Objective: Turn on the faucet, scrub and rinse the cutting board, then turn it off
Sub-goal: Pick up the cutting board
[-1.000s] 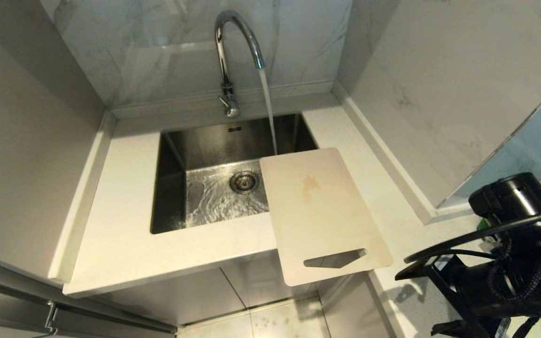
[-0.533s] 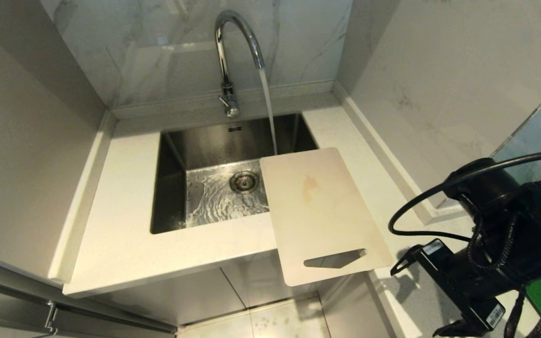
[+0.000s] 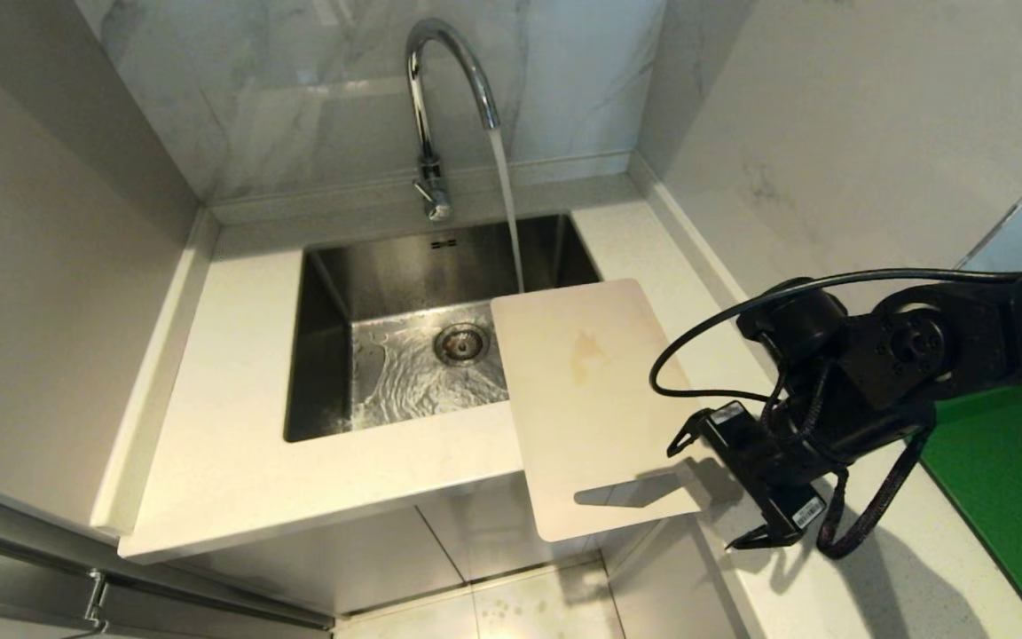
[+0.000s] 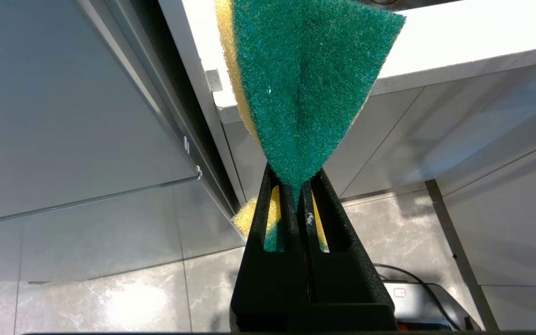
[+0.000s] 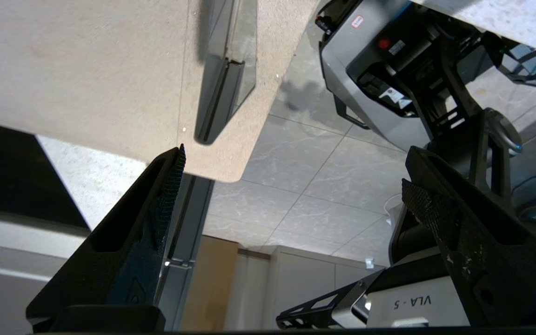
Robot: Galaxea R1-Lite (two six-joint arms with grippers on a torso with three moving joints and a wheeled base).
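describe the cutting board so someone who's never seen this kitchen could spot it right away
Find the steel sink set in the white counter, with the chrome faucet running into it. On the sink's right rim lies the cutting board, a flat cream rectangle hanging partly over the basin and past the counter's front edge. A slot handle at its near end and a faint orange-brown stain mark it out.
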